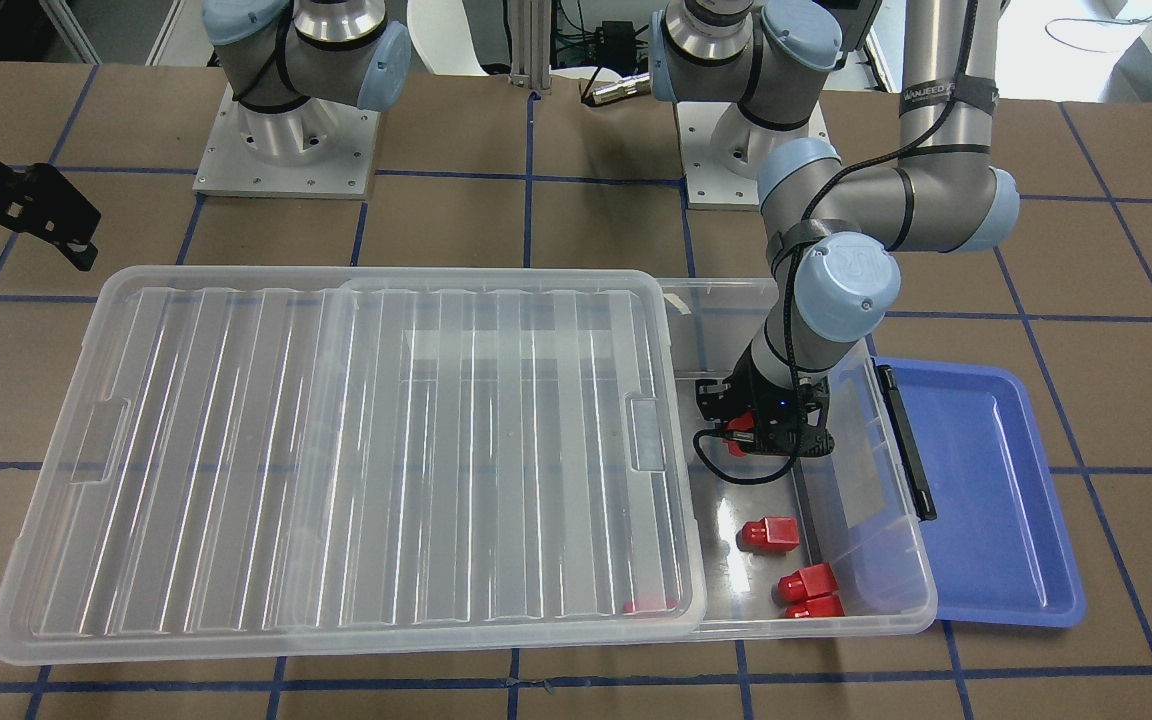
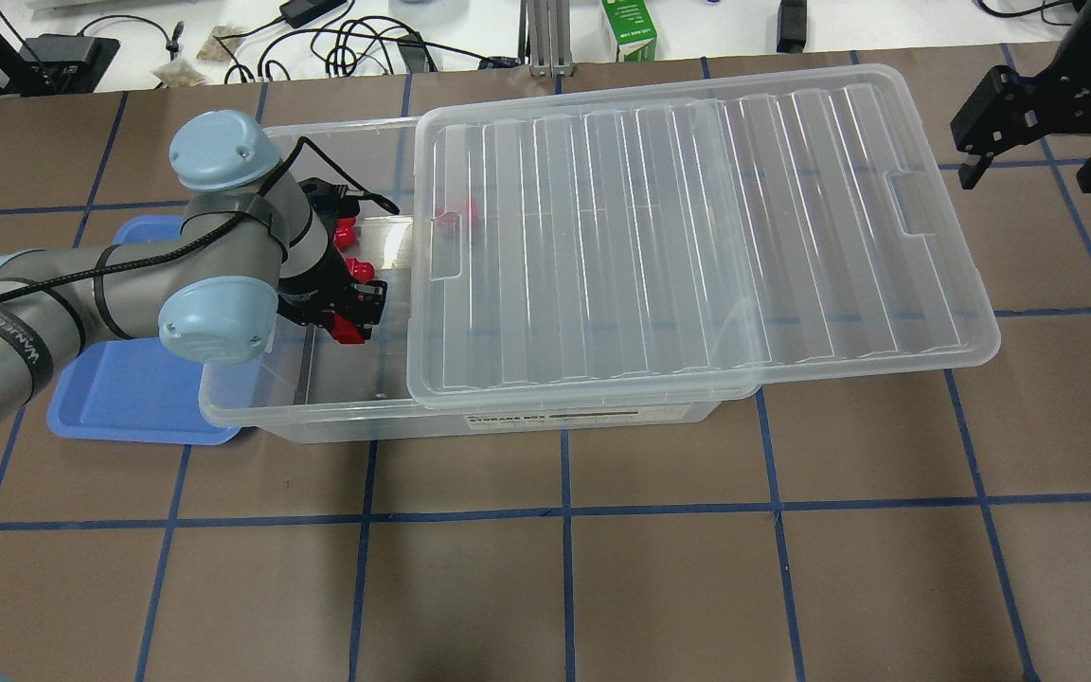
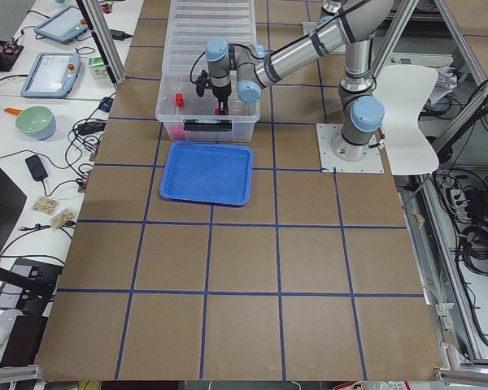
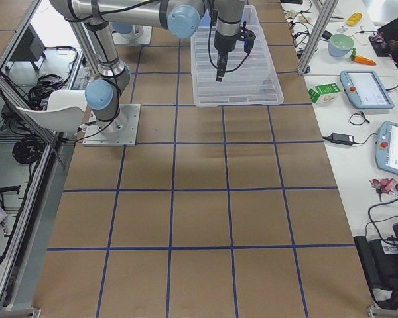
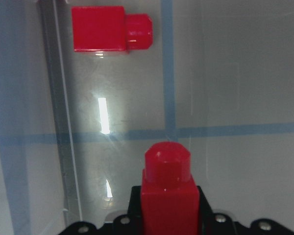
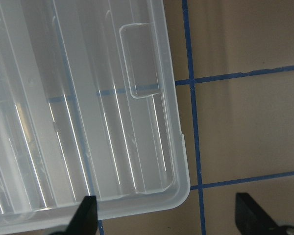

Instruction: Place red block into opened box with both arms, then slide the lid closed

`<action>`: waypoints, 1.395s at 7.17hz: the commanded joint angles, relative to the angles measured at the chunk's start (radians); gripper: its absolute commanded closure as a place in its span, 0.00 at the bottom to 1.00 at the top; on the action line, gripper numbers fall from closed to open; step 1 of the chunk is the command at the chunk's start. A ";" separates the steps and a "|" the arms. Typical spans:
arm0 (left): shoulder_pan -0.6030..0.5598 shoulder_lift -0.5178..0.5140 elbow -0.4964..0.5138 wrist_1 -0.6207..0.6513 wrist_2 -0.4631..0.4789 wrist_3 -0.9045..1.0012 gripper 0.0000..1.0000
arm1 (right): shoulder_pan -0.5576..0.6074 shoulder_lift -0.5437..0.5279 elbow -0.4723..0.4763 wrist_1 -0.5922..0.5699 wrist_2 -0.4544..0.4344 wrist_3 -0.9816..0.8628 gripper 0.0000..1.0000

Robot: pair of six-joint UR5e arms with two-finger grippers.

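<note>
You see bright, even overhead light on the brown table [image 2: 545, 568], with faint, soft shadows. White glare streaks the ribs of the lid [image 1: 336, 450]. In the left wrist view a bright reflection marks the box [image 5: 104, 115] floor, and the near red block [image 5: 166, 196] looks blurred.

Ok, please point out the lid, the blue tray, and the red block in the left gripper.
the lid [image 1: 336, 450]: front-facing view, its ribbed middle.
the blue tray [image 1: 986, 480]: front-facing view, its bare floor.
the red block [image 5: 167, 200]: left wrist view, its square body.
</note>
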 commanded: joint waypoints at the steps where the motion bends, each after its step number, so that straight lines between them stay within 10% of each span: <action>1: 0.001 -0.020 -0.009 0.000 0.000 -0.009 0.91 | 0.000 -0.001 0.000 -0.003 0.000 0.004 0.00; 3: 0.001 -0.026 0.005 0.000 0.003 -0.011 0.37 | 0.000 0.000 0.000 -0.009 0.000 0.013 0.00; 5: 0.002 -0.014 0.048 -0.009 0.010 -0.014 0.07 | 0.000 0.000 0.000 -0.012 0.000 0.013 0.00; 10: -0.009 0.093 0.317 -0.375 0.010 -0.040 0.00 | 0.000 0.000 0.000 -0.015 0.002 0.015 0.00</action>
